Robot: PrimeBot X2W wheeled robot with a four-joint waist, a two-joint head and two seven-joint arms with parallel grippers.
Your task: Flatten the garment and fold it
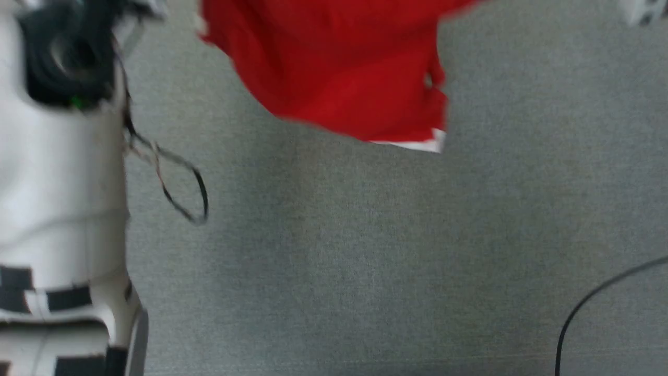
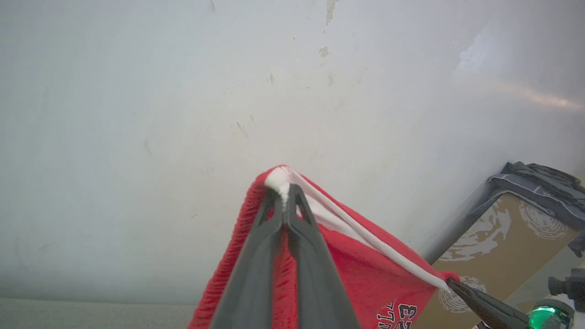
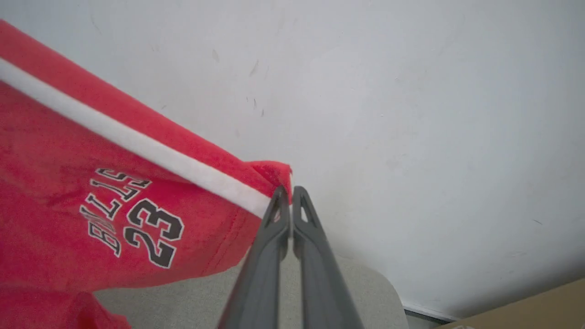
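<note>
The red shorts [image 1: 344,68] hang in the air above the grey table, their lower edge with a bit of white trim showing at the top of the head view. My left gripper [image 2: 287,194] is shut on one corner of the red shorts [image 2: 365,269], at the white end of the side stripe by the ribbed waistband. My right gripper [image 3: 289,197] is shut on the other end of that white stripe, at a corner of the red shorts [image 3: 68,183], next to a printed "23" logo [image 3: 132,226]. The fabric is stretched taut between both grippers. The right gripper's fingers [image 2: 484,304] also reach into the left wrist view.
A grey felt table top [image 1: 365,250] lies under the shorts. My pale left forearm [image 1: 57,198] with a loose cable [image 1: 177,188] stands at the left. A dark cable [image 1: 589,297] curves at the lower right. A cardboard box [image 2: 498,246] sits by the white wall [image 2: 183,114].
</note>
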